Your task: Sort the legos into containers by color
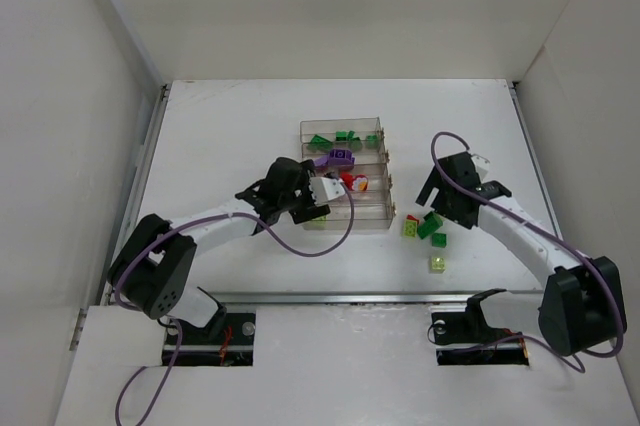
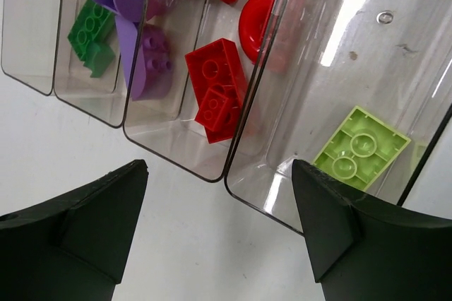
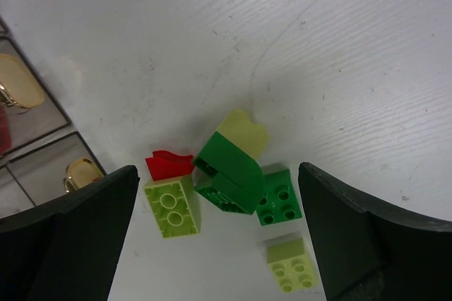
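The clear tray (image 1: pixel 345 123) stands mid-table with its containers in parallel rows. Seen from the left wrist, they hold dark green legos (image 2: pixel 92 32), purple ones (image 2: pixel 138 54), red ones (image 2: pixel 215 85) and a lime one (image 2: pixel 360 147). My left gripper (image 1: pixel 325 189) (image 2: pixel 219 205) hangs open over the tray's end, with nothing between its fingers. My right gripper (image 1: pixel 440 201) (image 3: pixel 219 227) is open above loose legos on the table: a lime brick (image 3: pixel 171 205), a red piece (image 3: pixel 168 163), stacked dark green bricks (image 3: pixel 229 170), a flat green one (image 3: pixel 280 196) and a small lime one (image 3: pixel 289 264).
White walls enclose the table on three sides. One lime brick (image 1: pixel 437 262) lies apart, nearer the front edge. The tray's corner (image 3: pixel 42 167) shows at the left of the right wrist view, with gold-coloured handles on the containers' ends. Purple cables loop off both arms.
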